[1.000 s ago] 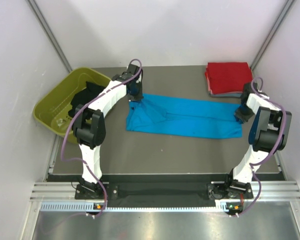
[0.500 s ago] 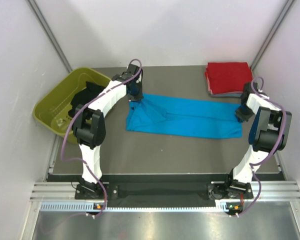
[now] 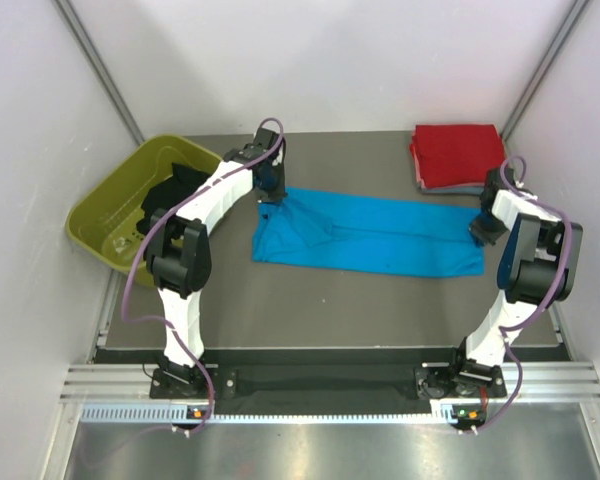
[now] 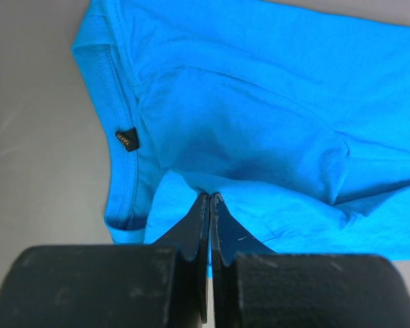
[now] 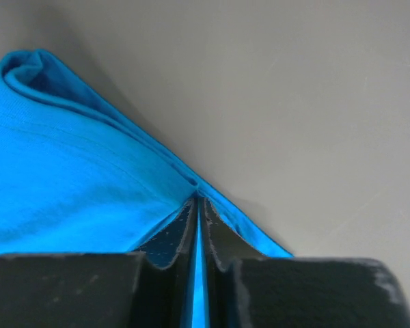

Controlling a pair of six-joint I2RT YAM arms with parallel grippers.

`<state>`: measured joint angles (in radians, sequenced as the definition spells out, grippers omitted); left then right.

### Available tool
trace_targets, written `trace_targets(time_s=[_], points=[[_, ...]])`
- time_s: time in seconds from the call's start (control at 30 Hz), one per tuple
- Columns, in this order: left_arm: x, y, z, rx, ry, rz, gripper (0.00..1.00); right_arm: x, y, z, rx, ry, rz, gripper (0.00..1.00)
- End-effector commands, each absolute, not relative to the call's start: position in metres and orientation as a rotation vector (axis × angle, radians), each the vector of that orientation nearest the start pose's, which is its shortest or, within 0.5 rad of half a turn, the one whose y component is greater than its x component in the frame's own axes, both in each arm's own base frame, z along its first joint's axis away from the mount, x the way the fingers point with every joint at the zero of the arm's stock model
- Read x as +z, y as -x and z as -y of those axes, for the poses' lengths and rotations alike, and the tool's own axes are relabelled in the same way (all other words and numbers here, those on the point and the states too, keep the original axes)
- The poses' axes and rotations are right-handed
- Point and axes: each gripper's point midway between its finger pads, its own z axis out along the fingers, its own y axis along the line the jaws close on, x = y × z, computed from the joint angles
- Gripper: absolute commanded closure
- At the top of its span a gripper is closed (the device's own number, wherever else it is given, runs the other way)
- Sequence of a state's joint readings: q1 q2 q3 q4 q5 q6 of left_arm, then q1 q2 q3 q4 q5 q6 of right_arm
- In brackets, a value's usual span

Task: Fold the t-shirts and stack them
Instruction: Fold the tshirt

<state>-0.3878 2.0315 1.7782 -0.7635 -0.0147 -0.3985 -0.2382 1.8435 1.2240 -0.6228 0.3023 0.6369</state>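
On the table (image 3: 330, 300), spread t-shirt (image 3: 370, 235) lying left to right, folded t-shirts (image 3: 458, 155) stacked behind its right end — tub (image 3: 85, 215) at the left edge.

turquoise t-shirt (image 3: 368, 235) flat, folded lengthwise, red t-shirt (image 3: 458, 155) folded, far right

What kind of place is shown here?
Probably a robot laboratory cell: plain white walls enclose a dark grey table, with a silver metal rail at its near edge and a turquoise-blue cloth t-shirt spread out.
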Motion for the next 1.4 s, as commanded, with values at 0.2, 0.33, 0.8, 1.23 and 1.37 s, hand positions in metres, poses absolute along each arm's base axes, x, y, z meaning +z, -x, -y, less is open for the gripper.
trace_targets(time_s=[0.2, 0.33, 0.8, 1.23, 1.37], points=[[0.137, -0.449, 0.198, -0.307, 0.031, -2.555, 1.00, 0.056, -0.367, 0.120, -0.280, -1.201, -2.365, 0.72], [0.139, -0.450, 0.198, -0.309, 0.031, -2.549, 1.00, 0.045, -0.368, 0.117, -0.262, -1.215, -2.377, 0.71], [0.141, -0.447, 0.196, -0.307, 0.029, -2.550, 1.00, 0.023, -0.356, 0.120, -0.313, -1.244, -2.413, 0.76], [0.157, -0.443, 0.196, -0.326, 0.048, -2.524, 1.00, 0.053, -0.349, 0.128, -0.362, -1.213, -2.354, 1.00], [0.162, -0.436, 0.200, -0.367, 0.048, -2.527, 1.00, 0.063, -0.346, 0.128, -0.364, -1.193, -2.346, 1.00]])
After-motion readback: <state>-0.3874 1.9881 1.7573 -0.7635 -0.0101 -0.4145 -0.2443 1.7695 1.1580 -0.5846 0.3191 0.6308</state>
